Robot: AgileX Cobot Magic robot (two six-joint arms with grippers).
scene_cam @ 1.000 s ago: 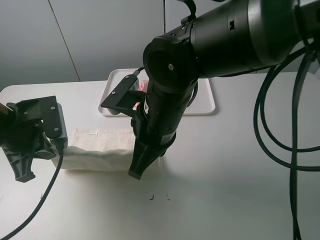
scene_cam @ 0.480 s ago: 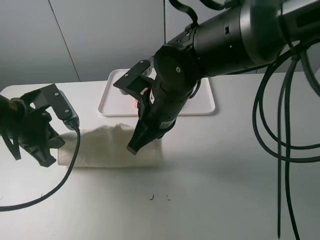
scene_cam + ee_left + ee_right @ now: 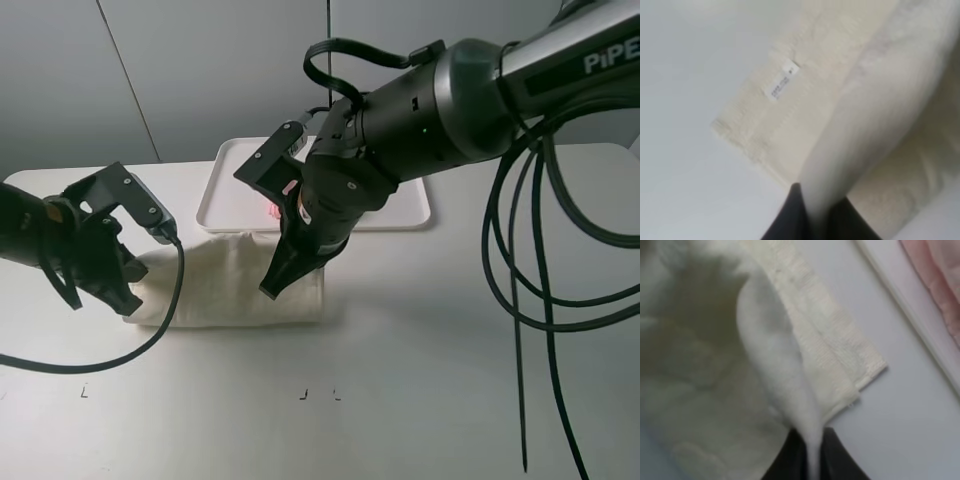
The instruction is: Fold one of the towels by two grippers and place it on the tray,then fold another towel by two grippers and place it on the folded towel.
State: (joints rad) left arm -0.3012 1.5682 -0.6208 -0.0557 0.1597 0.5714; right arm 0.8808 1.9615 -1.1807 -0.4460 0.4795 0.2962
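Grey wall panels stand behind a white bench. Near the bench's middle lies the cream towel, loosely doubled over, with one layer lifted above the layer under it. The left gripper is at the towel's left end, its dark fingers pinching a raised fold of cream cloth. A small white label shows on the hem below. The right gripper is toward the towel's right end, its fingers likewise pinching a raised fold. Just behind the towel sits the white tray. It holds the pink towel, which the right arm mostly hides in the high view.
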